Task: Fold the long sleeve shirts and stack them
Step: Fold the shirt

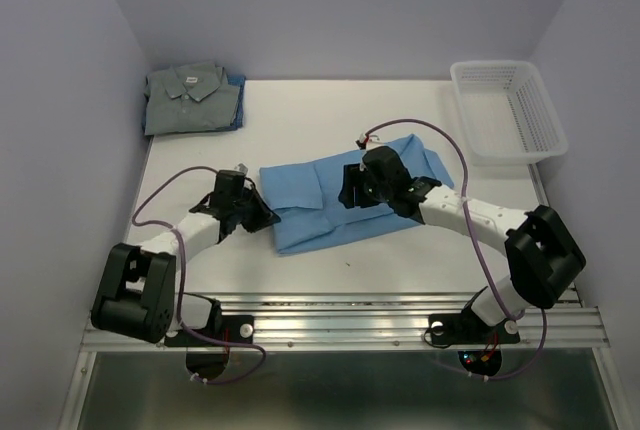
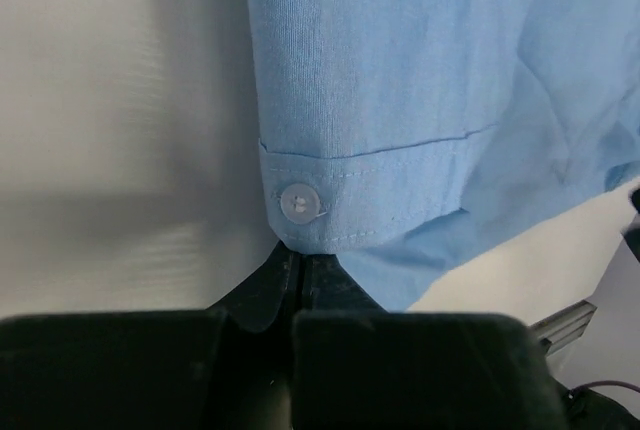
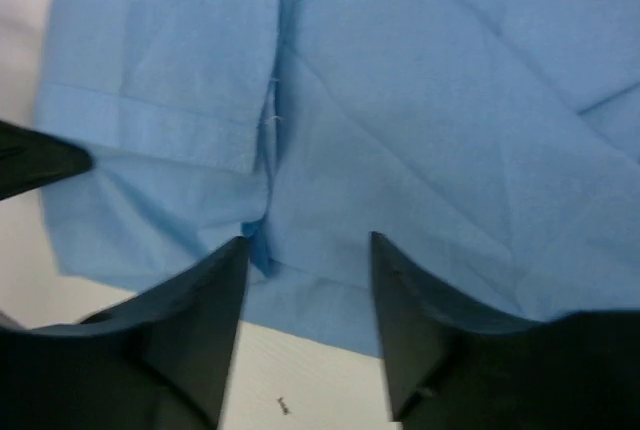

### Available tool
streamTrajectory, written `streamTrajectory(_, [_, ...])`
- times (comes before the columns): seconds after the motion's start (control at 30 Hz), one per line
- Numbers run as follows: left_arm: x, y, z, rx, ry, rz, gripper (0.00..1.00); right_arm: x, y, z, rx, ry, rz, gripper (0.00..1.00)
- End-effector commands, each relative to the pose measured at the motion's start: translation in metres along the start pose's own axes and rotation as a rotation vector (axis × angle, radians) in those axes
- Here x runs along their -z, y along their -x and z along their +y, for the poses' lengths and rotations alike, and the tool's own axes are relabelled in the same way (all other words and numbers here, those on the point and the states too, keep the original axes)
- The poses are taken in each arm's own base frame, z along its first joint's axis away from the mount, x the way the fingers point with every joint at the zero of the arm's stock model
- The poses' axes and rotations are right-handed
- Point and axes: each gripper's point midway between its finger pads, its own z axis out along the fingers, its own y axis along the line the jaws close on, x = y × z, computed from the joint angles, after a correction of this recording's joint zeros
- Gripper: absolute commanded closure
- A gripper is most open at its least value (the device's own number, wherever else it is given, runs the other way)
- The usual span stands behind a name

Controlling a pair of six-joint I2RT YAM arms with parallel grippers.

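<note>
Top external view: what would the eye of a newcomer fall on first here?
The light blue shirt, partly folded in the middle of the table, draws the eye: the left end effector is shut on its buttoned cuff, and the right end effector is open above it. A folded grey-green shirt lies at the far left corner, and a white mesh basket at the far right.

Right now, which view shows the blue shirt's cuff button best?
Left wrist: the cuff button is close and sharp, just above the left hand, shut on the cuff edge. Top external shows the whole light blue shirt, but the button is too small to find. Right wrist shows only blue cloth, no button.
</note>
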Motion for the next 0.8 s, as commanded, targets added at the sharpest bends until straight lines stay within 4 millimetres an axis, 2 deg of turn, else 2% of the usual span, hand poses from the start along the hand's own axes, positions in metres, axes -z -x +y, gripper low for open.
streamTrajectory(0.0, [0.045,0.039,-0.048,-0.099,-0.069,-0.139,1.0,-0.006,0.029,-0.018,0.046,-0.131,-0.068,0.6])
streamTrajectory(0.03, [0.052,0.04,-0.046,-0.114,-0.041,-0.139,1.0,-0.008,0.032,-0.022,0.059,-0.153,-0.076,0.73])
streamTrajectory(0.07, [0.058,0.043,-0.05,-0.127,-0.041,-0.15,1.0,-0.011,0.033,-0.021,0.063,-0.153,-0.074,0.77])
streamTrajectory(0.1, [0.072,0.055,-0.065,-0.145,-0.064,-0.185,1.0,-0.018,0.03,-0.022,0.073,-0.156,-0.06,0.81])
streamTrajectory(0.17, [0.083,0.058,-0.07,-0.16,-0.049,-0.185,1.0,-0.027,0.036,-0.013,0.101,-0.114,-0.063,0.87])
streamTrajectory(0.2, [0.093,0.067,-0.083,-0.184,-0.071,-0.206,1.0,-0.031,0.034,-0.005,0.116,-0.072,-0.048,0.88])
streamTrajectory(0.23, [0.097,0.069,-0.089,-0.196,-0.08,-0.205,1.0,-0.041,0.028,-0.005,0.127,-0.064,-0.024,0.88])
streamTrajectory(0.27, [0.1,0.069,-0.09,-0.202,-0.074,-0.197,1.0,-0.046,0.034,0.001,0.127,-0.041,-0.043,0.89])
streamTrajectory(0.37, [0.114,0.079,-0.109,-0.235,-0.101,-0.212,1.0,-0.069,0.028,0.01,0.133,0.011,-0.02,0.92])
streamTrajectory(0.43, [0.121,0.088,-0.12,-0.254,-0.112,-0.23,1.0,-0.077,0.035,0.028,0.134,0.088,-0.013,0.92])
streamTrajectory(0.47, [0.122,0.089,-0.119,-0.256,-0.09,-0.227,1.0,-0.085,0.039,0.033,0.128,0.104,-0.017,0.93])
streamTrajectory(0.53, [0.125,0.098,-0.123,-0.272,-0.067,-0.247,1.0,-0.088,0.04,0.05,0.136,0.133,-0.019,0.93])
streamTrajectory(0.6, [0.125,0.102,-0.124,-0.28,-0.039,-0.239,1.0,-0.089,0.053,0.055,0.127,0.134,-0.048,0.93])
streamTrajectory(0.77, [0.125,0.105,-0.114,-0.292,0.047,-0.217,1.0,-0.084,0.078,0.046,0.115,0.044,-0.121,0.93])
